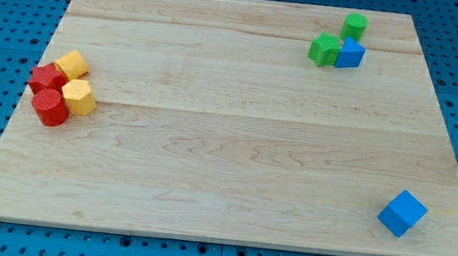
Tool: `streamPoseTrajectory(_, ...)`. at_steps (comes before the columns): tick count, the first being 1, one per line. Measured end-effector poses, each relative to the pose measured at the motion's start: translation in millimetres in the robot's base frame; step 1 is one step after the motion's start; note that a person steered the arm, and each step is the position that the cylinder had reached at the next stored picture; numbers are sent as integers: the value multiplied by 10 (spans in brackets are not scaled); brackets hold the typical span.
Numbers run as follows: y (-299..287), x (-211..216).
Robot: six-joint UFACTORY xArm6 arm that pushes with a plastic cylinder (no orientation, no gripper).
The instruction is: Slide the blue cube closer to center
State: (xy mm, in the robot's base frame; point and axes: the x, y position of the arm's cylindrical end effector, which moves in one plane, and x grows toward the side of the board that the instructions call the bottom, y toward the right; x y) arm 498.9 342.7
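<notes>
Approach step judged pending: blue cube [402, 213] lies near desk [227, 145] lower-right corner. Tip partly shown at right edge; claw state undeterminable. Push toward view's upper left judged needed.

On the board [226, 153] you find four clustered blocks [63, 87] at the view's left edge, three blocks [338, 47] at its top right, and the blue cube [402, 213] alone at bottom right.

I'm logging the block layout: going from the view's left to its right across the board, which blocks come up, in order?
Red blocks → yellow blocks → green star-shaped block → green block, with a small blue block below it → blue cube. My tip shows partly at the right edge of the camera view.
</notes>
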Motion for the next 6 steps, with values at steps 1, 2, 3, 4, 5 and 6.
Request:
streamPoseTrajectory(1, -231, 1089)
streamPoseTrajectory(2, -886, 1118)
streamPoseTrajectory(3, -1348, 489)
streamPoseTrajectory(4, -1921, 518)
streamPoseTrajectory(5, -1992, 635)
streamPoseTrajectory(6, -2547, 148)
